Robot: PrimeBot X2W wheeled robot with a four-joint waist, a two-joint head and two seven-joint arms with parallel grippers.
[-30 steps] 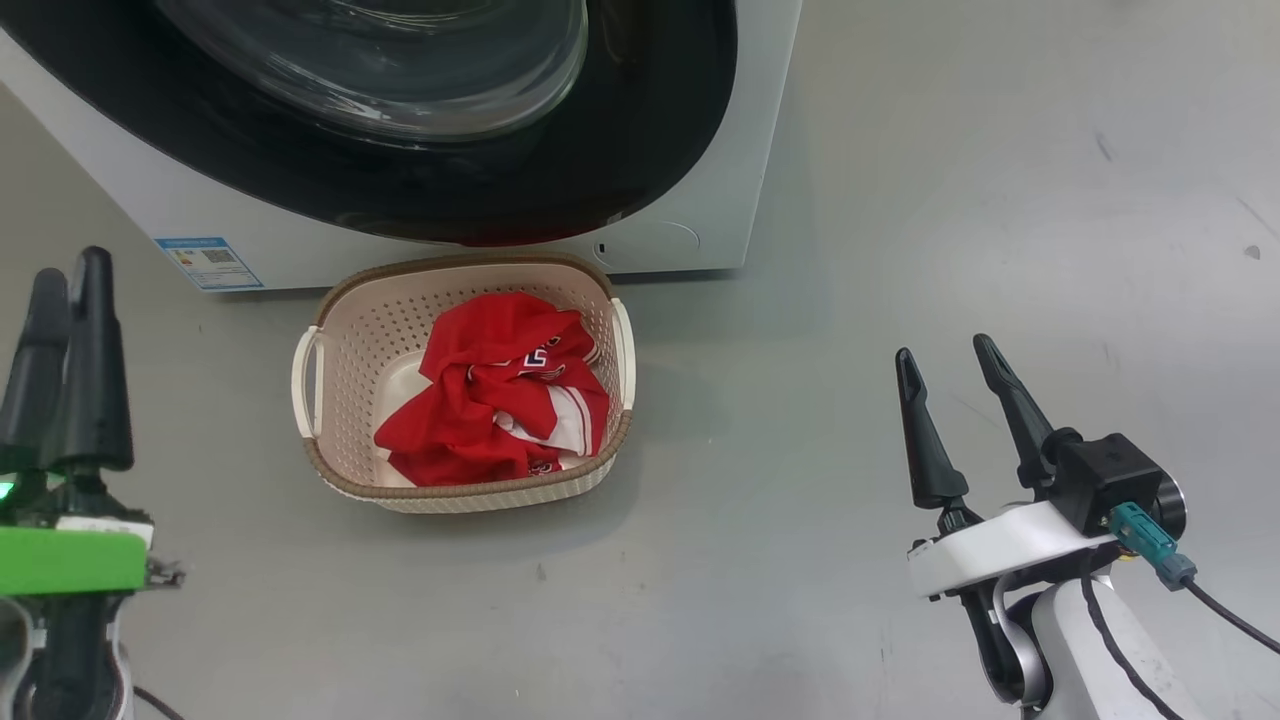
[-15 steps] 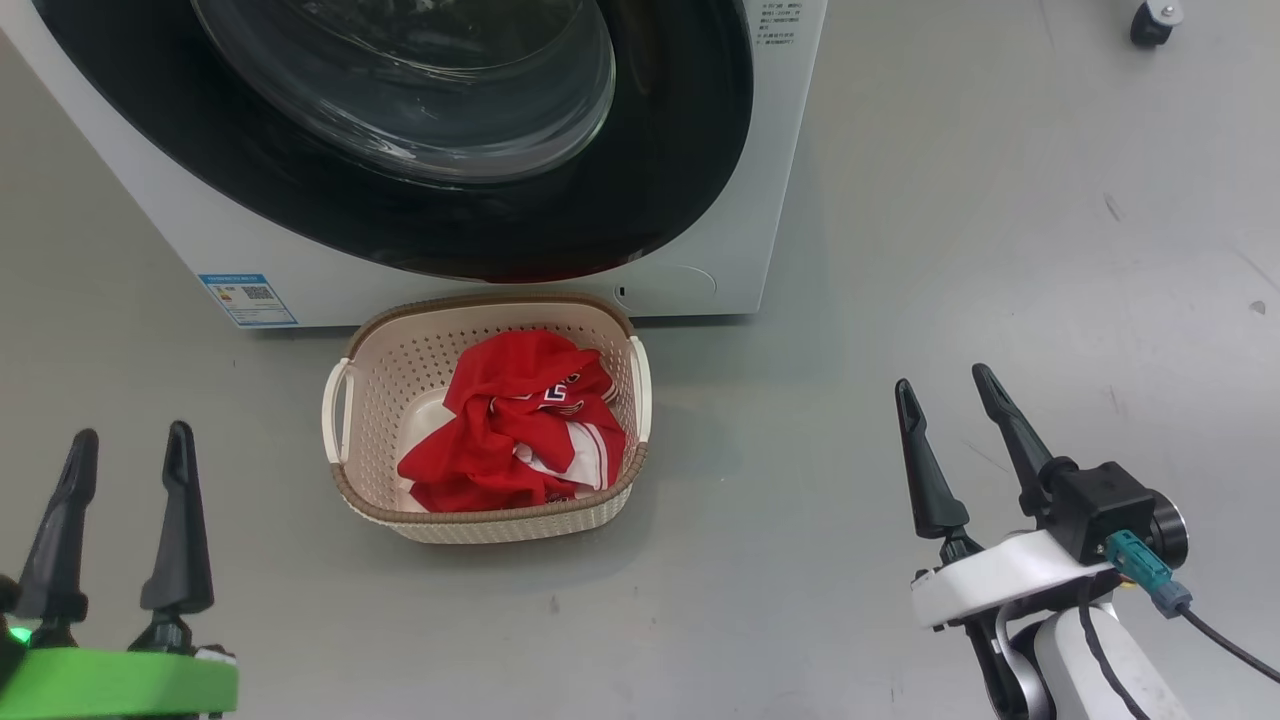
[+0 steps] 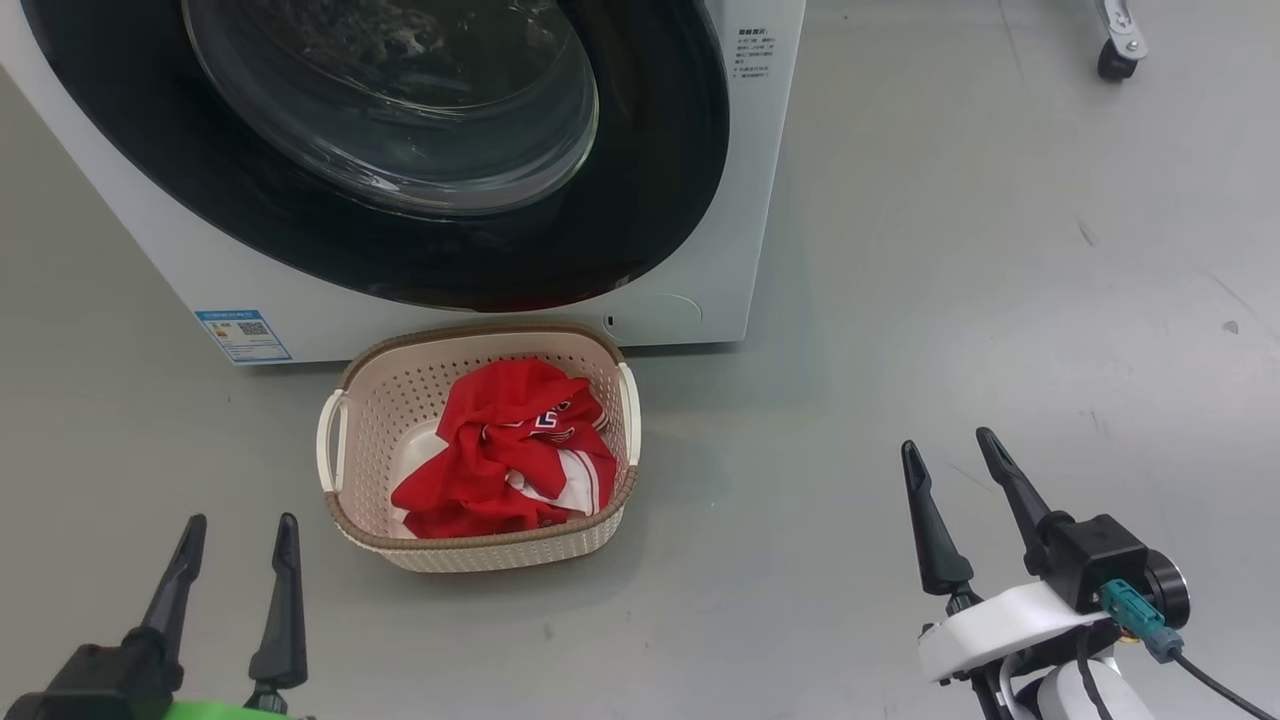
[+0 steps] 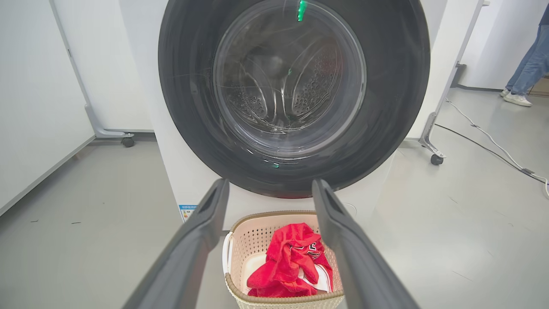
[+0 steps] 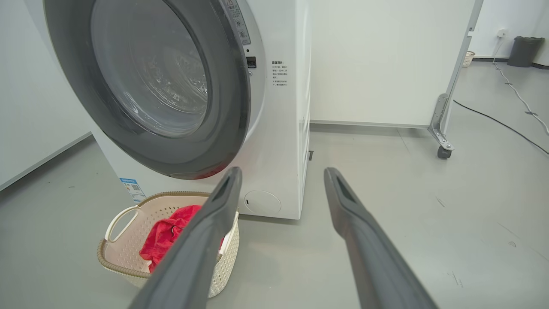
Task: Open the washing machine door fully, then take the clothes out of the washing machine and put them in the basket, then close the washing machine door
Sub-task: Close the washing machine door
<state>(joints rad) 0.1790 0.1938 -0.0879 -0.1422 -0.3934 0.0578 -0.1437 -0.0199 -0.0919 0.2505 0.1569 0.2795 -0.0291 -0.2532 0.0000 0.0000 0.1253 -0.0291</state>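
At 7 o'clock in the head view, the left gripper [image 3: 241, 522] hangs above the floor with its two fingers spread apart and nothing between them. Up at 9 o'clock, a blue label [image 3: 243, 335] sits on the lower corner of the washing machine [image 3: 750, 220].

Just below centre, the basket [image 3: 500, 557] stands on the floor, its far rim just beside the machine's front, at 6 o'clock under the door. The clothes [image 3: 500, 465] lie bunched inside it, heaped toward its 3 o'clock side. No red shows through the glass against the steel drum [image 4: 317, 81], so the unloading looks finished.

The washing machine door [image 3: 660, 180] fills 11 to 12 o'clock and looks swung to. In the right wrist view, though, a small dark latch [image 5: 251, 62] shows just past the door's 3 o'clock edge, so I cannot tell whether the door has caught.

At 4 o'clock, the right gripper [image 3: 947, 442] is parted and empty, well apart from the basket.

The main risk, as I judge it, is an unlatched door drifting open and leaving the last step undone. A further push could slide off the glossy rim. An arm reaching low for the door could clip the basket and tip the heaped garment over its side.
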